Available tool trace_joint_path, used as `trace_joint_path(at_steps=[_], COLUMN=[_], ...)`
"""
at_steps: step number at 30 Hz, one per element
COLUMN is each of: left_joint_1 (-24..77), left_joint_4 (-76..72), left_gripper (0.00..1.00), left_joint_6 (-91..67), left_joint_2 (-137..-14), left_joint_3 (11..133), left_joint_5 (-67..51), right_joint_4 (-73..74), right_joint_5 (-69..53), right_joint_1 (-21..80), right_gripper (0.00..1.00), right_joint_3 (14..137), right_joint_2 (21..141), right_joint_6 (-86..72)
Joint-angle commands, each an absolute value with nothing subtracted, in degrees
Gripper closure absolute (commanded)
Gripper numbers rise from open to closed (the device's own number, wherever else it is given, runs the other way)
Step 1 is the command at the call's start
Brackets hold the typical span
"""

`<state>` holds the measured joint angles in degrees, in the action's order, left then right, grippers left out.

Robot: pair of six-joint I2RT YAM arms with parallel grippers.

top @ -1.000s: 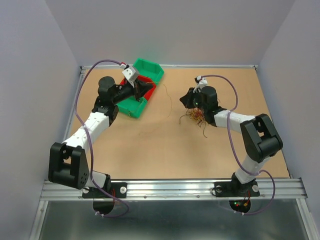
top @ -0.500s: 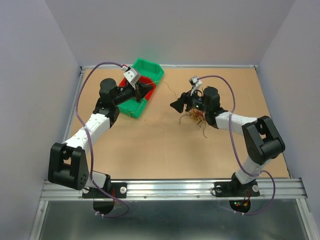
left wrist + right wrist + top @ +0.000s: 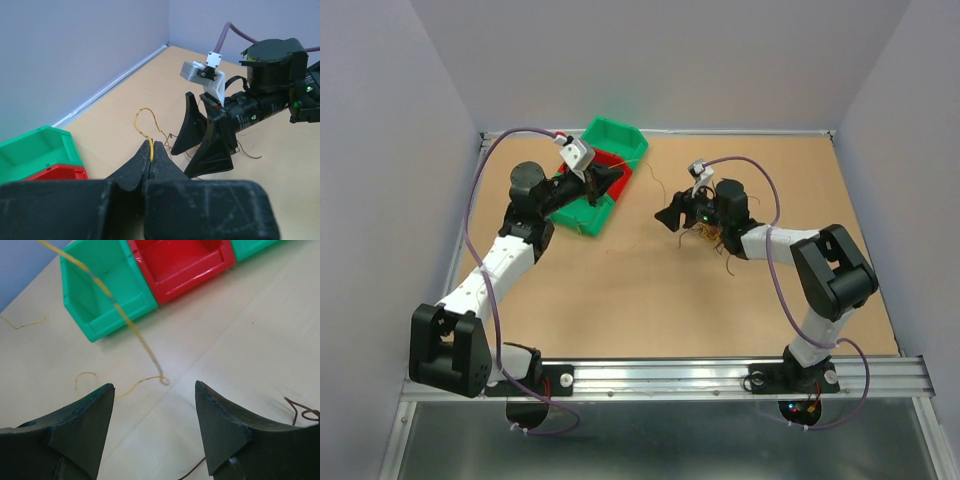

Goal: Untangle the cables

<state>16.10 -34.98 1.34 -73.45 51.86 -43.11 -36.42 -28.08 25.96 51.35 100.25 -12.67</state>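
Note:
My left gripper (image 3: 611, 178) hangs over the red bin, shut on a thin yellow cable (image 3: 142, 121) that curls out from between its tips (image 3: 151, 145). That yellow cable (image 3: 124, 314) slants down in front of my right gripper (image 3: 152, 387), its curled end just above the table. The right gripper (image 3: 670, 215) is open, with nothing between its fingers. A small clump of red, orange and brown cables (image 3: 713, 236) lies under the right wrist.
A green bin (image 3: 616, 136) and a red bin (image 3: 611, 168) stand together at the back left. Loose yellow strands (image 3: 80, 381) lie on the table near the bins. A dark brown strand (image 3: 301, 413) curls at the right of the right wrist view.
My right gripper has opened and swung left, away from the clump. The left gripper has shifted slightly toward the front left, still pinching the yellow cable.

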Motion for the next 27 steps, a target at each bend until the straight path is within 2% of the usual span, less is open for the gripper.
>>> trace_joint_path(at_steps=[1,6,7,9,10,11,12,13,19,23,27], left_joint_1=[16.4,16.4,16.4,16.4,16.4,16.4,16.4,16.4,17.5,20.4,23.9], left_joint_4=[-39.2,-39.5,-39.6,-39.7,-39.7,-39.7,-39.7,-39.7,-40.3,-40.4,-38.3], left_gripper=[1.0,1.0,1.0,1.0,1.0,1.0,1.0,1.0,1.0,1.0,1.0], left_joint_6=[0.4,0.2,0.2,0.2,0.3,0.3,0.2,0.3,0.5,3.1,7.5], left_joint_2=[-70.1,-69.4,-69.3,-69.4,-69.4,-69.3,-69.4,-69.7,-74.8,-78.5,-81.1], left_joint_3=[51.1,50.7,50.6,50.7,50.7,50.6,50.6,50.6,51.2,51.2,51.4], left_joint_5=[-44.6,-45.4,-45.4,-45.4,-45.5,-45.5,-45.5,-45.6,-45.1,-43.9,-42.9], right_joint_4=[-39.1,-39.4,-39.5,-39.9,-40.4,-41.8,-42.5,-43.2,-48.2,-50.8,-54.4], right_joint_5=[-22.4,-22.9,-23.2,-23.5,-24.5,-25.5,-26.7,-27.9,-33.8,-32.3,-25.4], right_joint_1=[26.2,26.4,26.5,26.7,26.8,26.9,26.9,26.8,27.5,28.7,30.2], right_gripper=[0.3,0.36,0.41,0.54,0.72,0.83,0.95,0.99,0.99,0.99,0.99], right_joint_3=[54.6,55.6,56.0,56.2,56.1,55.9,55.7,55.1,51.6,48.6,45.4], right_joint_2=[101.7,103.2,103.5,103.7,103.8,103.7,103.4,103.4,97.7,93.6,90.7], right_joint_6=[-12.9,-12.8,-12.8,-12.8,-13.0,-13.2,-13.4,-14.1,-17.2,-17.4,-16.8])
